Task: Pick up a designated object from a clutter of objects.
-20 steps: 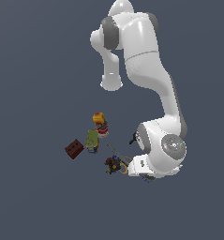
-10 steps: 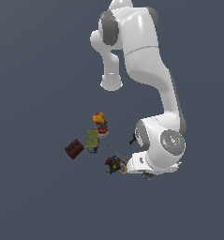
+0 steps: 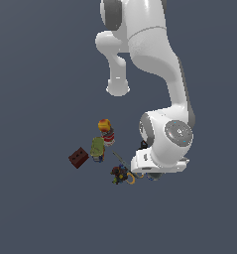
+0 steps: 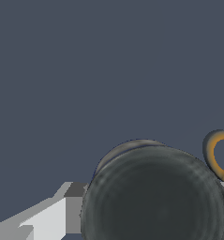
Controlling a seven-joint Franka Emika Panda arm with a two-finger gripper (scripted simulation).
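Observation:
The designated object, a round shallow can (image 4: 155,197) with a dark grey ringed inside, fills the near part of the wrist view. My gripper (image 4: 153,208) stands around it: one white-and-grey finger (image 4: 62,215) presses its side wall, and a sliver of the other finger shows at the opposite side. In the exterior view only a blue-grey edge of the can (image 3: 152,177) peeks out under the hand, where my gripper (image 3: 152,173) is mostly hidden. Most of the rest of the clutter lies to the exterior view's left of the hand.
An orange scissors handle (image 4: 219,154) lies right beside the can, also seen as the scissors (image 3: 130,177). A dark toy (image 3: 119,173), a green box (image 3: 97,148), a dark red brick (image 3: 78,158) and a red-yellow can (image 3: 106,130) stand further left. The arm's elbow (image 3: 174,134) hangs over the hand.
The hand and lower arm have shifted slightly upward in the exterior view. The clutter items have not moved.

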